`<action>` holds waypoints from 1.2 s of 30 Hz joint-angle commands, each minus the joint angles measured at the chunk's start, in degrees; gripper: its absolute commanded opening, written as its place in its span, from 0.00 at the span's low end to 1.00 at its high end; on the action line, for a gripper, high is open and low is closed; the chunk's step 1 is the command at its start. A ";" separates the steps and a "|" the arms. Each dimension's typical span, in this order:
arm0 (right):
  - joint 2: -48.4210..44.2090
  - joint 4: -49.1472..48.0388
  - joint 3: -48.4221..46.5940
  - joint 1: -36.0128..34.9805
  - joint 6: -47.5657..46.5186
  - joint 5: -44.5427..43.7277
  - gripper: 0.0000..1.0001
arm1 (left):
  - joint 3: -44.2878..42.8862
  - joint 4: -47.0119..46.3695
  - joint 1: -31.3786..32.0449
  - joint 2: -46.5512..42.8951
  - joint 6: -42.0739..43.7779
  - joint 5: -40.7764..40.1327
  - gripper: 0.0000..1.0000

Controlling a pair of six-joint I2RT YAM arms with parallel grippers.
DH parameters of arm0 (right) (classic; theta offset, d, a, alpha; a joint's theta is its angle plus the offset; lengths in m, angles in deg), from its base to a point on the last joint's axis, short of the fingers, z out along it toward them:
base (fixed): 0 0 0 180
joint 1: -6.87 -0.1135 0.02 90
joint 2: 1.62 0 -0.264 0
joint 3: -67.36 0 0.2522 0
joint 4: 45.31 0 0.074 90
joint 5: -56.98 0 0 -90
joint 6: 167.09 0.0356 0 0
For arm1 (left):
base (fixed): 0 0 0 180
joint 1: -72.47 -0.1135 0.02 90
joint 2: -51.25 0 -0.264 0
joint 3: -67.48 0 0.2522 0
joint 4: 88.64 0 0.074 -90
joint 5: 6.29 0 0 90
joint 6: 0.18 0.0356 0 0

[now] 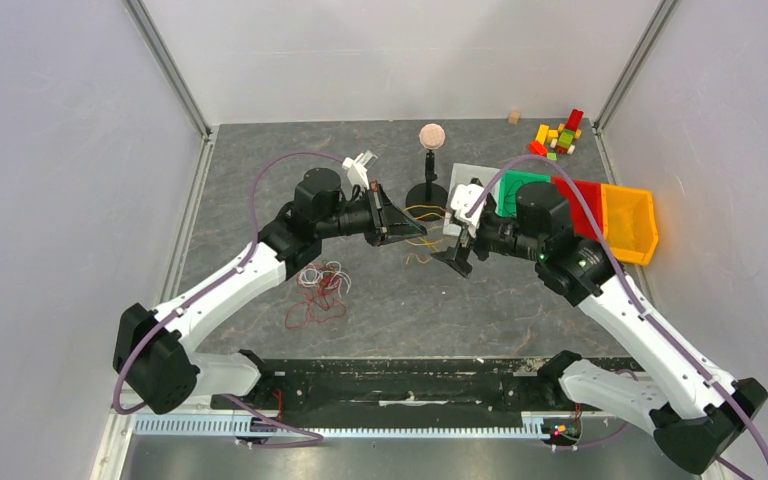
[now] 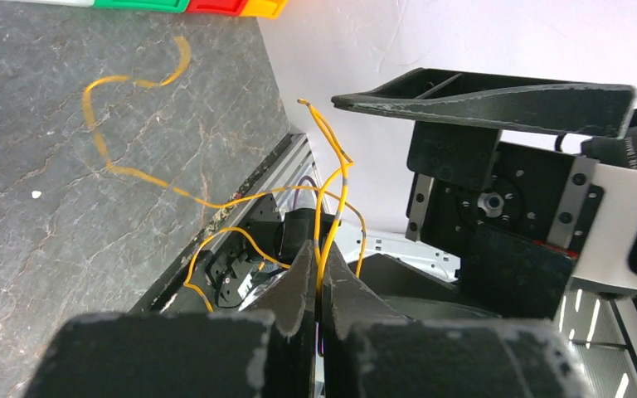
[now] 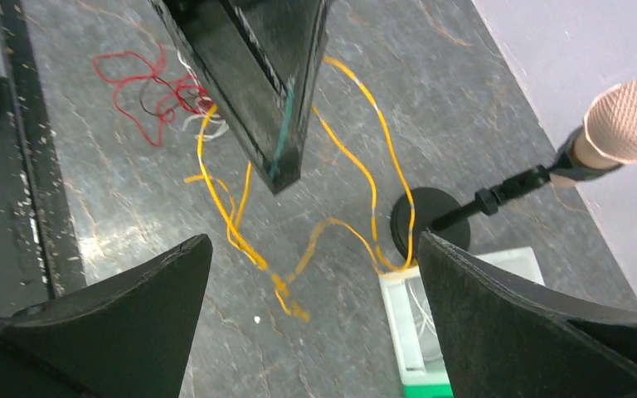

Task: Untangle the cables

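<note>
1. My left gripper is pinched tight on the orange cable, held above mid-worktop.
2. My right gripper gapes wide just right of it.
3. The red-white tangle lies near-left.

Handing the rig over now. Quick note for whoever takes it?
Left gripper: shut on the yellow cable, held up off the table, loops hanging down.
Right gripper: open, empty, facing those loops.
Tangle of red and white strands: on the table beside the left arm.
Done: yellow cable looks clear of the tangle.
Left: lay the yellow cable out, then separate the red and white strands.
</note>
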 commanded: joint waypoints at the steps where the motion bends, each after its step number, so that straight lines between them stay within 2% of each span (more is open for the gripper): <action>1: 2.28 -2.25 -4.93 -0.10 3.82 8.01 0.98 | -2.19 -1.85 -0.12 0.10 -0.98 2.43 0.02; 5: 5.65 -2.01 -5.36 -0.18 0.54 5.81 0.98 | -2.55 -1.66 0.21 -0.07 -0.64 3.80 0.02; 8: 6.84 -1.72 -5.47 -0.31 -0.38 6.31 0.87 | -2.45 -1.66 0.29 -0.32 -1.00 4.51 0.02; 9: 7.09 -1.83 -5.38 -0.26 -0.32 6.20 0.81 | -2.45 -1.78 0.30 -0.37 -1.21 4.70 0.02; 11: 7.53 -1.94 -5.13 -0.28 -0.37 4.48 0.59 | -2.28 -2.69 0.30 -0.81 -1.84 5.06 0.02; 13: 7.28 -2.05 -4.85 -0.28 -0.23 2.82 0.43 | -1.98 -2.84 0.21 -1.41 -1.98 4.97 0.02; 15: 6.33 -2.98 -4.21 -0.28 0.23 2.15 0.22 | -1.60 -2.89 0.21 -1.77 -2.32 5.28 0.02; 16: 5.66 -3.52 -3.77 -0.29 0.70 2.09 0.08 | -1.27 -3.10 0.22 -1.84 -2.40 5.53 0.02; 17: 5.10 -4.03 -3.57 -0.28 1.25 2.34 0.00 | -1.08 -3.15 0.21 -1.90 -2.41 5.59 0.02; 18: 4.64 -4.23 -3.38 -0.28 1.85 2.48 0.00 | -0.89 -3.23 0.22 -1.86 -2.21 5.80 0.02; 25: 2.45 -2.08 -2.52 0.16 4.00 3.43 0.00 | -0.39 -3.94 -0.53 -2.33 -1.88 6.48 0.02; 26: 2.48 -0.65 -2.98 0.20 3.49 4.67 0.03 | -0.22 -3.94 -0.60 -2.48 -1.85 6.38 0.02; 27: 2.78 1.29 -3.69 0.18 2.95 6.43 0.18 | -0.17 -3.95 -0.74 -2.55 -1.85 6.29 0.02; 28: 3.32 3.01 -4.61 0.16 2.56 7.75 0.44 | -0.17 -4.01 -0.71 -2.52 -1.96 6.39 0.02; 29: 3.66 4.26 -5.22 0.18 2.25 8.99 0.62 | -0.13 -4.43 -0.75 -2.43 -2.10 6.51 0.02; 30: 3.85 4.57 -5.52 0.18 2.24 9.83 0.73 | -0.08 -4.98 -0.73 -2.36 -2.46 6.70 0.02; 33: 4.07 2.58 -5.14 0.15 2.51 10.78 0.85 | -0.25 -6.57 -0.67 -1.84 -3.51 7.51 0.02; 36: 5.60 -0.35 -5.27 -0.10 4.18 8.04 0.93 | -0.26 -7.57 -0.67 -1.57 -4.34 8.12 0.02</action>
